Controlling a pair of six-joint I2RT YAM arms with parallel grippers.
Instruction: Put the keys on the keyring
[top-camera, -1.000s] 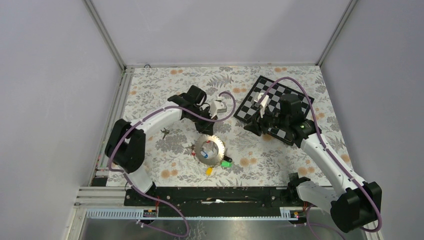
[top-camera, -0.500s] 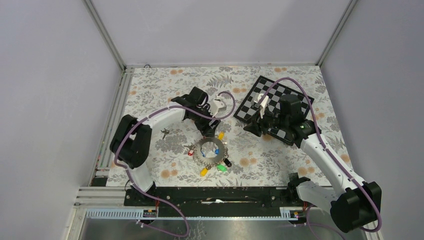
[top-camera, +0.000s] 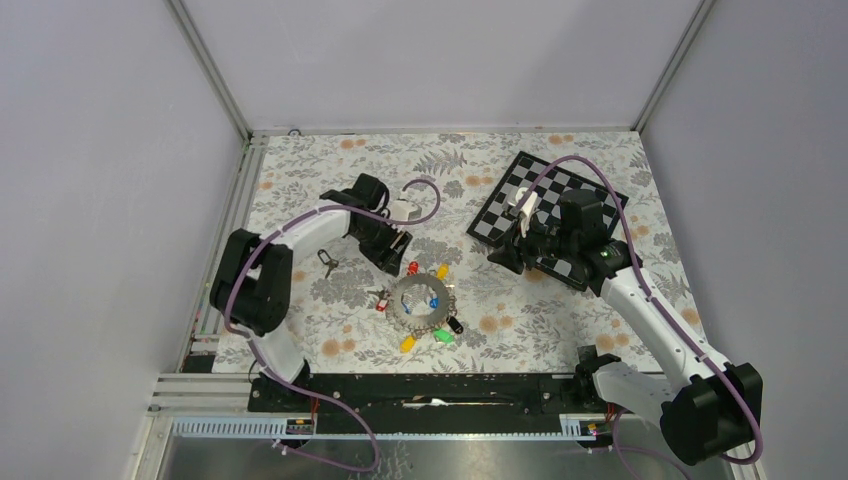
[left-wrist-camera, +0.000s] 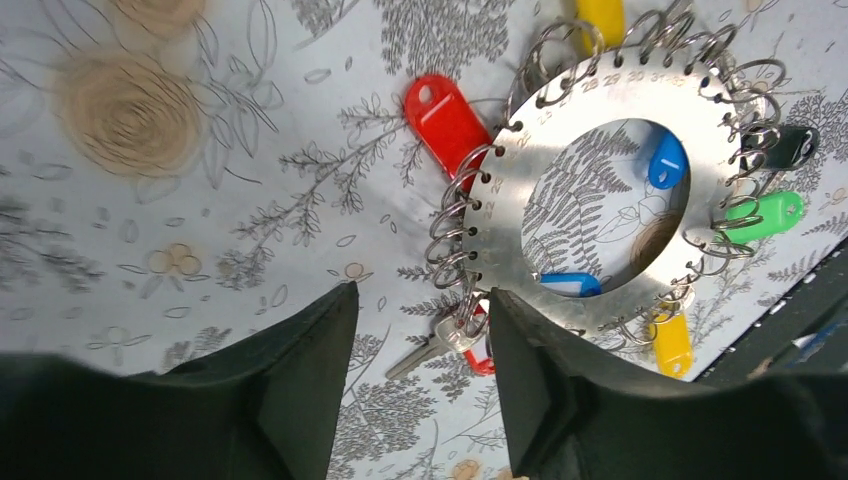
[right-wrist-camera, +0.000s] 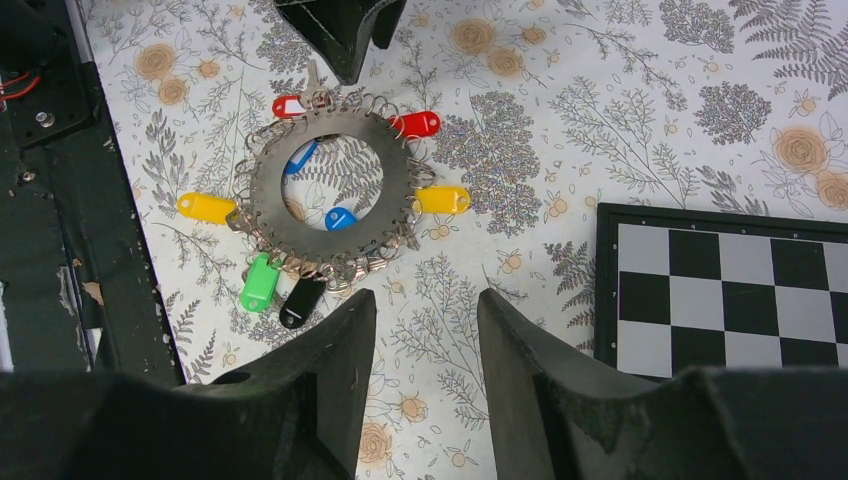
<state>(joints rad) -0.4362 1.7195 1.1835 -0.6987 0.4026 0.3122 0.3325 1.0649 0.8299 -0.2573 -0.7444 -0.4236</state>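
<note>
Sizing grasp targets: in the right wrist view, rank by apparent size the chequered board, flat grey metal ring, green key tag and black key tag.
1. Black-and-white chequered board, even cropped by the frame.
2. Flat grey metal keyring.
3. Green plastic key tag and black plastic key tag: alike, no ranking.

Yellow key (left-wrist-camera: 600, 15) cut off by left wrist view's top edge, chequered board (right-wrist-camera: 720, 290) cropped in right wrist view
</note>
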